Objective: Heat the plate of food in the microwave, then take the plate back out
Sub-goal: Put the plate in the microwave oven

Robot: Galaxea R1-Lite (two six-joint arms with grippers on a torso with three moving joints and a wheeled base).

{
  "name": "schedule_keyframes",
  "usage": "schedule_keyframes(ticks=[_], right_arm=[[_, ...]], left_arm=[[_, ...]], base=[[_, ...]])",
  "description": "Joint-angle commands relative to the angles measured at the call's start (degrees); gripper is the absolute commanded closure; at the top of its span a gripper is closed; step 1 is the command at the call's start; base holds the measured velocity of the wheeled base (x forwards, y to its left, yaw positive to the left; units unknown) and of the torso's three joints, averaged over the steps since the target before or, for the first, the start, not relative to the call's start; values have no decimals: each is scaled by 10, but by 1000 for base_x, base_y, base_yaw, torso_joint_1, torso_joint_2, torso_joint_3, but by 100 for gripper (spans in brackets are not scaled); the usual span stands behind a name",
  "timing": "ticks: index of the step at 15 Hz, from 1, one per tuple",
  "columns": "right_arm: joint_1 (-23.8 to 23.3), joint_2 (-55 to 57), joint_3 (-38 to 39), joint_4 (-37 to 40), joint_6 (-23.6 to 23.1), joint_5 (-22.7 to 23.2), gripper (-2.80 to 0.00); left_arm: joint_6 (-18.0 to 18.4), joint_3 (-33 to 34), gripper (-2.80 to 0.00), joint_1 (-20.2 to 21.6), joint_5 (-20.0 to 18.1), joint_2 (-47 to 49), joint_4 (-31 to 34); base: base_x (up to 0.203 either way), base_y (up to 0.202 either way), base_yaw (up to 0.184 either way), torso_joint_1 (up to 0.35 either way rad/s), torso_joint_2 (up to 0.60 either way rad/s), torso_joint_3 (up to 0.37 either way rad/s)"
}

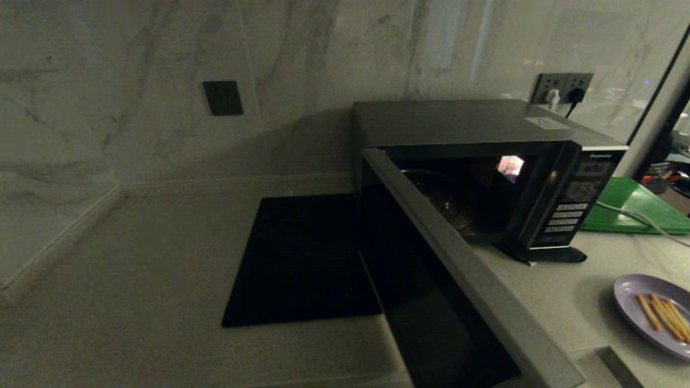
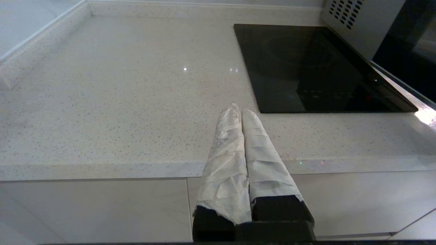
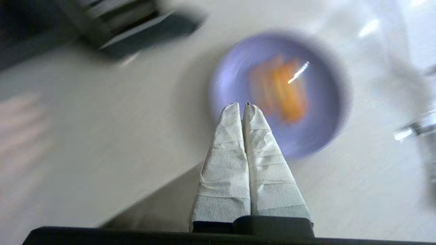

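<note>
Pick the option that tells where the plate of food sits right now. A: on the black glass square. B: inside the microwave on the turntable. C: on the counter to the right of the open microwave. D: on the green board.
C: the plate of food rests on the counter, right of the microwave, whose door hangs open.

The head view looks down and forward from above at the microwave (image 1: 485, 178), its door swung open toward the camera, with the black glass cooktop (image 1: 302, 258) alongside. The left wrist view looks low and level past its paper-wrapped fingers (image 2: 259, 149) over the countertop (image 2: 119, 102), sharing that cooktop beyond the fingertips. The right wrist view looks steeply down, close above the plate of food (image 3: 306, 129), which lies just beyond its fingers (image 3: 262, 149); the head view shares that plate.
</note>
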Motion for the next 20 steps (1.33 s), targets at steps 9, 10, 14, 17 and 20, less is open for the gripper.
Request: schedule_keyframes(ticks=[9,10,14,17,20], right_arm=[[-299,127,-135,-49,-26,110,0],[-318,139,-173,42,-3,145,0],[-387,188,-255,298,68,271,0],[-410,201,-244,361,71,326,0],[-429,215,-239,413,70,380,0]], left_arm=[[0,0,0,0,0,0,0],[0,0,0,0,0,0,0],[0,0,0,0,0,0,0],[-1,0,0,0,1,0,0],[0,0,0,0,1,0,0]], base=[[0,0,0,0,0,0],[0,0,0,0,0,0],[0,0,0,0,0,0],[0,0,0,0,0,0],[0,0,0,0,0,0]])
